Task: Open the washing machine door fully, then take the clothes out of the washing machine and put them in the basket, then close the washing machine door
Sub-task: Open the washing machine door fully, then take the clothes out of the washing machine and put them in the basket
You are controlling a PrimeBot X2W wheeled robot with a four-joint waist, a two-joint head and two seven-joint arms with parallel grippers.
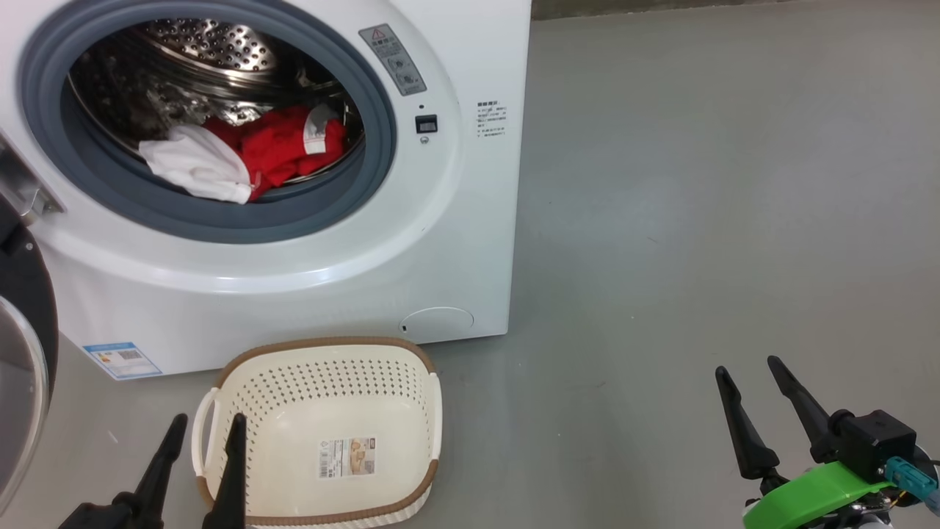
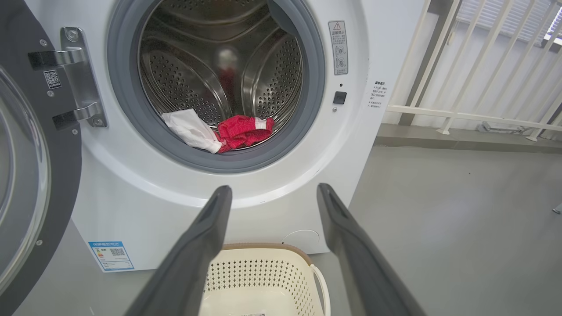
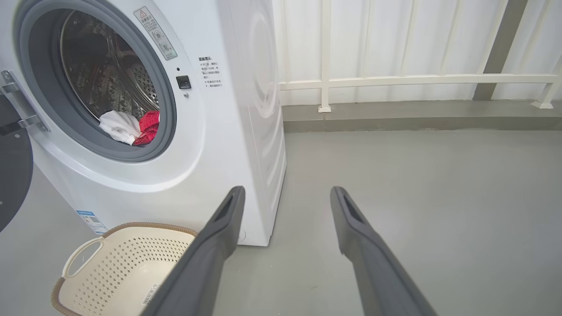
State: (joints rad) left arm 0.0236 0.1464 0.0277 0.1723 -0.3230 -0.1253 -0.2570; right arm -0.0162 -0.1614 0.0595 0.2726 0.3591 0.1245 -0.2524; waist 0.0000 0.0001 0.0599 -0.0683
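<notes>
Left gripper (image 1: 208,422) and right gripper (image 1: 749,367) wide, empty; reaching in, either could snag gasket (image 1: 220,220) or drop clothes (image 1: 272,150) short of basket (image 1: 323,343).

Head view looks steeply down, wrist views low and forward — all share the washing machine (image 1: 294,294) and basket (image 1: 294,397).

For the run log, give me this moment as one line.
door open | clothes in drum | basket empty | left gripper open | right gripper open
</notes>
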